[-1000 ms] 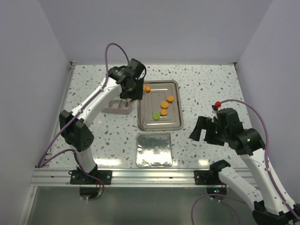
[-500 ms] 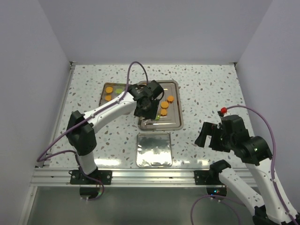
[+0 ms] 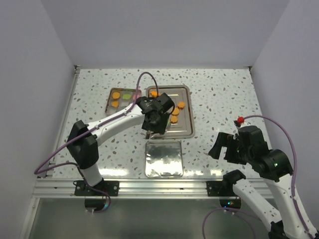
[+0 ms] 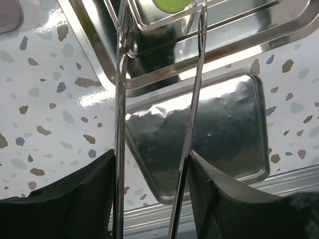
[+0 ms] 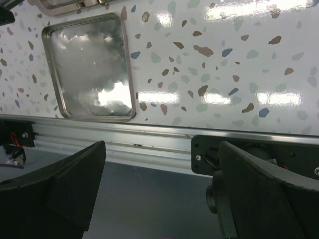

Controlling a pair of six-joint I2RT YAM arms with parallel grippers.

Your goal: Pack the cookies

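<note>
Cookies [image 3: 175, 111] lie in the steel tray [image 3: 187, 130], with more in the grey box [image 3: 108, 102] beside it. The left tool [image 4: 152, 169], partly closed, grips metal tongs [image 4: 119, 99] whose blades straddle a green cookie [image 4: 172, 4]. The right tool [image 5: 159, 167] gapes wide and empty above the speckled tabletop [image 3: 214, 94], between pale walls.

You've got a white table [image 3: 214, 94] speckled brown, blue, grey-green. Your tray [image 3: 184, 128]: mirror-bright steel, with orange cookies [image 3: 175, 111] and a green cookie [image 4: 172, 4] on it. Left of the tray, grey box [image 3: 122, 103] shows orange, green, one pinkish. On the tray's near side, crinkled silver small pan [image 3: 163, 159]. Silver tongs [image 4: 119, 99] too.
</note>
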